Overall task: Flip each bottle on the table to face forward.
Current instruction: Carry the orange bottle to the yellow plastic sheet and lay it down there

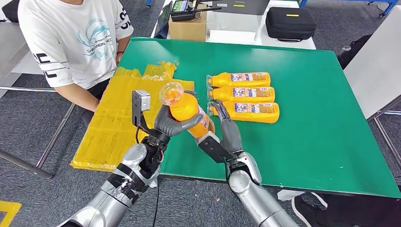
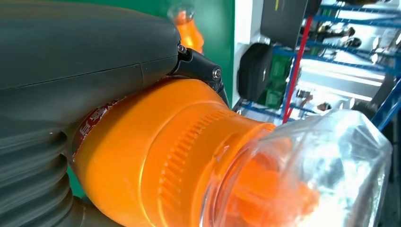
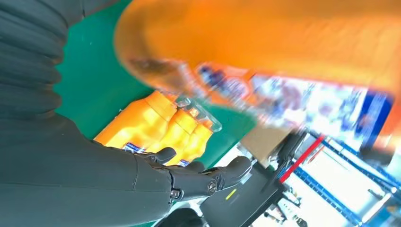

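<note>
Three bottles point(image 1: 243, 97) lie side by side on the green desk point(image 1: 307, 118), near the middle toward its far edge. Their labels face up, their caps point toward the desk's left edge, and their long axes run parallel to the far edge; these look finished. A fourth bottle point(image 1: 187, 109) is off the desk, raised above its near edge. The left hand point(image 1: 172, 124) grips it around the body, thumb across the front. It is tilted, cap up and toward the far left corner, base down toward the near edge, its label on the side toward the right hand point(image 1: 227, 127). That hand's fingers point(image 3: 222, 175) are spread and hold nothing, just beside the bottle's lower end. Turning and laying down this bottle seems the remaining step.
</note>
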Robot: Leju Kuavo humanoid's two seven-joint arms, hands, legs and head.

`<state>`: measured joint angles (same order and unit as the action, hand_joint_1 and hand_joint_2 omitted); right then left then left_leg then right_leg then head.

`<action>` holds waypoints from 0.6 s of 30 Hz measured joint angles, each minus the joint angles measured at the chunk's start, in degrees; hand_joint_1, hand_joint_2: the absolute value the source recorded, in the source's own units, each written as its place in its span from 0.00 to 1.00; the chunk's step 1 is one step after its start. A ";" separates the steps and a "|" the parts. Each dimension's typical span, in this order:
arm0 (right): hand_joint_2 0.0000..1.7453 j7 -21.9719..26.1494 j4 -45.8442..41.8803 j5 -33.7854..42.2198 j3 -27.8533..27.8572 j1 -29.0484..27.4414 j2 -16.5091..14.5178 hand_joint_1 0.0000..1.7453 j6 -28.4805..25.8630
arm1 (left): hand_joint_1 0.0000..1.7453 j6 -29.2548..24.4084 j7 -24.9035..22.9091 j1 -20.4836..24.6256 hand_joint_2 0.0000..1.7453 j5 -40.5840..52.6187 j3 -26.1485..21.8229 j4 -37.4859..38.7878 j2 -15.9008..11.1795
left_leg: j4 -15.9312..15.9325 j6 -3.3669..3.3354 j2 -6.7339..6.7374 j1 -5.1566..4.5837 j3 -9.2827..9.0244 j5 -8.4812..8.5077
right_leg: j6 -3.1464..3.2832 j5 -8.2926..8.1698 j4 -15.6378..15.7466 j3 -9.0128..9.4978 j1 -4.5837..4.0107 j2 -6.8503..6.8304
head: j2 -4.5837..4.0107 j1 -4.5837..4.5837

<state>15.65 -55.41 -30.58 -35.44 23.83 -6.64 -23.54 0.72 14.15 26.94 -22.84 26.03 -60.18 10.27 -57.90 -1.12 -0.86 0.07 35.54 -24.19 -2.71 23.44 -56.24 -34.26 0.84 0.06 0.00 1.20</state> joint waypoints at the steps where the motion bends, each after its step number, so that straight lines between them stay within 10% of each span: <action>1: 1.00 0.00 -0.50 0.20 0.25 -0.34 0.00 0.00 -0.13 | 1.00 -0.12 0.08 -0.06 1.00 0.00 -0.29 -0.13 -0.07 | 0.00 0.00 0.00 0.00 0.00 0.00 | 0.00 0.00 0.00 0.00 0.00 0.00 | 0.00 0.00; 18: 1.00 1.88 -11.57 8.31 7.11 -6.58 0.15 0.00 -2.44 | 1.00 -4.35 3.41 -0.67 1.00 4.52 -3.14 -0.60 -2.19 | 0.00 0.00 -0.01 0.00 0.00 0.00 | 0.00 0.00 0.01 0.00 0.00 -0.01 | 0.00 0.00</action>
<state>17.53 -66.97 -22.27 -28.33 17.25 -6.49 -25.99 -3.63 17.56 26.27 -18.32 22.89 -60.78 8.09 -57.90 -1.12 -0.88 0.07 35.54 -24.19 -2.71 23.44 -56.23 -34.26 0.84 0.06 0.00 1.20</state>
